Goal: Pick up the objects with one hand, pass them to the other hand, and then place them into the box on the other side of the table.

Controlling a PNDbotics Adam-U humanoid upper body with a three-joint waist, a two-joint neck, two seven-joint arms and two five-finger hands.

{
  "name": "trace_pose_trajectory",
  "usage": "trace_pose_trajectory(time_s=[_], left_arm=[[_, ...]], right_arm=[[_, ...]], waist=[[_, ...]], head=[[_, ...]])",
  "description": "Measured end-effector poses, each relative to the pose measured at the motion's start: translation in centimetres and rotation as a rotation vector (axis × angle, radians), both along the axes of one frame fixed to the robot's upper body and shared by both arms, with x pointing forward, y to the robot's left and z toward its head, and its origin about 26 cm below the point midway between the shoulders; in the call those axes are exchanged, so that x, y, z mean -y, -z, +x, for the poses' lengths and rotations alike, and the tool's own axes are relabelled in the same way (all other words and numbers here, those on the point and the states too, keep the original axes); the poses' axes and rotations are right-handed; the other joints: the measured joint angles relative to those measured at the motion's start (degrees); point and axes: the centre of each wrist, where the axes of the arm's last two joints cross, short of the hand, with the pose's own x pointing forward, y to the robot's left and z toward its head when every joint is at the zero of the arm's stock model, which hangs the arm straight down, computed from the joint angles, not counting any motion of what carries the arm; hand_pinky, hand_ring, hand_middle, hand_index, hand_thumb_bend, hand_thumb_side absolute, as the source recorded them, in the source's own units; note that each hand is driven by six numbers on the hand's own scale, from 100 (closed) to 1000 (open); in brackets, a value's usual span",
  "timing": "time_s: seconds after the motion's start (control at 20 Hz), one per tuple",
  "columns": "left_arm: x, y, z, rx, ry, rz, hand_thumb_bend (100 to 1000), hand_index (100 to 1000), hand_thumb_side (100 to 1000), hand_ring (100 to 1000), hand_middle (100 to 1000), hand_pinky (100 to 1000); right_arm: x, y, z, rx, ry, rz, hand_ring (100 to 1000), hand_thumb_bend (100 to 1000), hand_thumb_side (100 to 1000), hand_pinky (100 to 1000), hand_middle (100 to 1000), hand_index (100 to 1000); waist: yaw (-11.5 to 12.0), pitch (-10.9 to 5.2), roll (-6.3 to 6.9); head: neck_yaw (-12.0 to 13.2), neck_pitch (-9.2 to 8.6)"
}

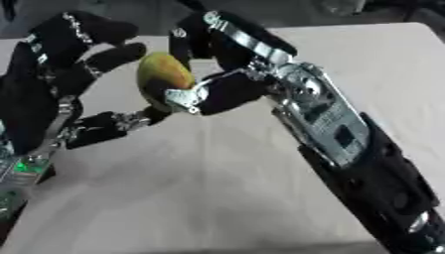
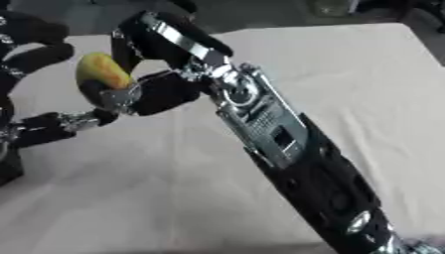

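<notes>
- Mango-like yellow-green fruit (image 1: 163,75) was held above the desk (image 1: 217,188), between the two hands.
- Right hand (image 1: 228,74) had its fingers (image 1: 193,37) curled over the fruit's top and its thumb pressed to the lower side, holding it.
- Left hand (image 1: 52,74) sat just beside the fruit with its fingers (image 1: 117,55) spread wide around it; whether they touched it I could not tell.
- Right forearm ran down to the lower right corner; the left came in from the left edge.
- Desk was covered in pale cloth.
</notes>
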Motion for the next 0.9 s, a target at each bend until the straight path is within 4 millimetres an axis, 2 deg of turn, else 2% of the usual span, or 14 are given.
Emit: trace_pose_trajectory(time_s=[0.9], left_arm=[[1.03,-0.35,-0.07,0.004,0.031,0.036,881,784,100,546,704,617]], right_arm=[[0.01,0.05,-0.03,-0.015,-0.015,-0.011,451,322,100,609,423,463]], waist=[[-0.1,0.18,0.00]], head=[[0.0,-0.02]])
